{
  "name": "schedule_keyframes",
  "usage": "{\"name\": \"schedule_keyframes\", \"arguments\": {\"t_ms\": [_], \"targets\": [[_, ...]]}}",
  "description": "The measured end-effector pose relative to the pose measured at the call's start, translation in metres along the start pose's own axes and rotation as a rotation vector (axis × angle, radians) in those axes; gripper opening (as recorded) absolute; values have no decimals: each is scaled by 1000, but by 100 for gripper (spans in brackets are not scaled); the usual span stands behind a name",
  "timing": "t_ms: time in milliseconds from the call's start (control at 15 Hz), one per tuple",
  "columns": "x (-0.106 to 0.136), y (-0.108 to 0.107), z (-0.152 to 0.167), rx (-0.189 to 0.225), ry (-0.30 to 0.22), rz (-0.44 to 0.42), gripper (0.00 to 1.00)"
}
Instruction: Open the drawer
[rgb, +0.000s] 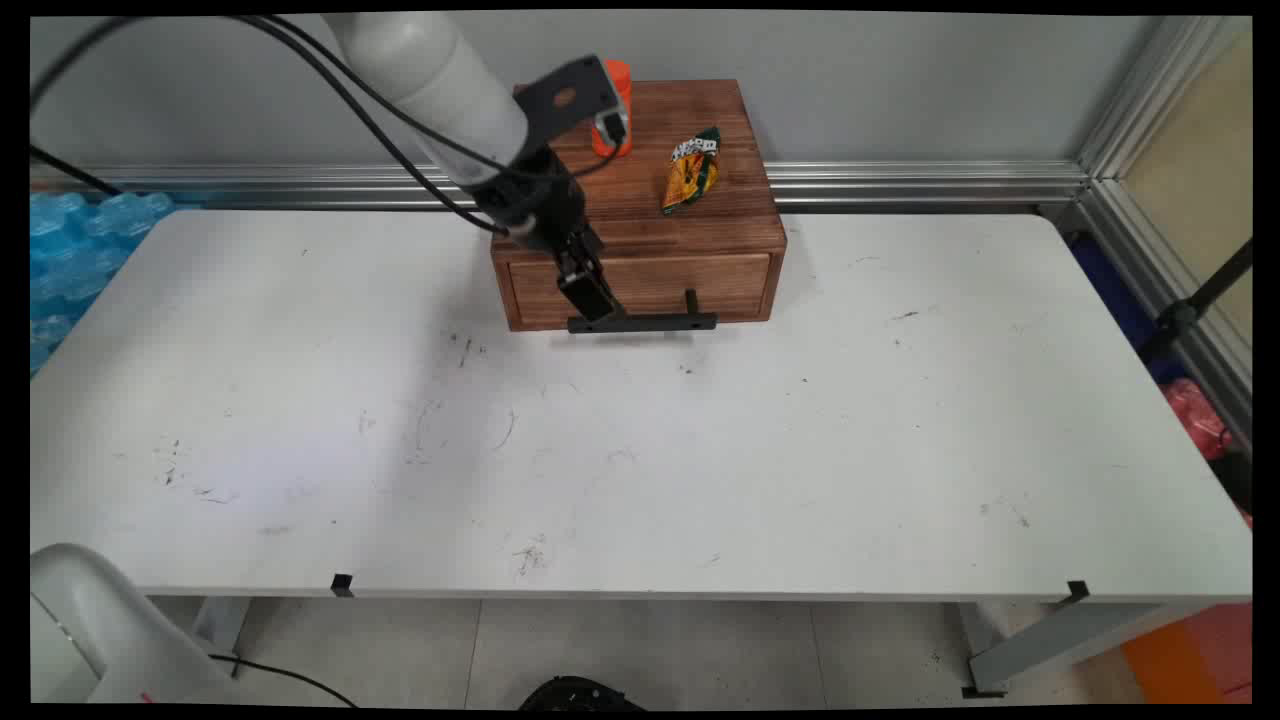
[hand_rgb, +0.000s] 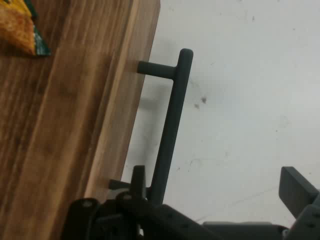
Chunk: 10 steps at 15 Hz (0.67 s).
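Reaches in from the upper left, white arm (rgb: 440, 80) trailing black cables, pincer (rgb: 590, 295) lowered to the front of a wooden drawer box (rgb: 650, 200) standing at the far middle of the white bench (rgb: 640, 450). Sits at the left end of the black bar handle (rgb: 645, 322) across the drawer front (rgb: 650, 285). In the hand view, pincer (hand_rgb: 215, 200) spread wide and gripping nothing: one finger (hand_rgb: 137, 182) tucked in the gap between drawer face and handle (hand_rgb: 172, 125), the other finger (hand_rgb: 297, 192) well out over the bare bench (hand_rgb: 240, 75), so straddles the bar without clamping it. Whether the inner finger touches the bar, cannot tell. Drawer closed, its face flush with the box.

On top of the box, an orange bottle (rgb: 612, 110) upright near the back left, partly behind the arm's black wrist bracket, and a yellow-and-green snack packet (rgb: 692, 172) lying toward the right; a corner of the snack packet (hand_rgb: 20, 27) shows in the hand view too.
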Motion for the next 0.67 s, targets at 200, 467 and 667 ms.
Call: {"name": "schedule_keyframes", "arguments": {"t_ms": [200,467,667], "targets": [[2,2,29,5,-27,8,100],[4,2,60,13,-49,13,100],[4,3,80,12,-62,20,100]]}}
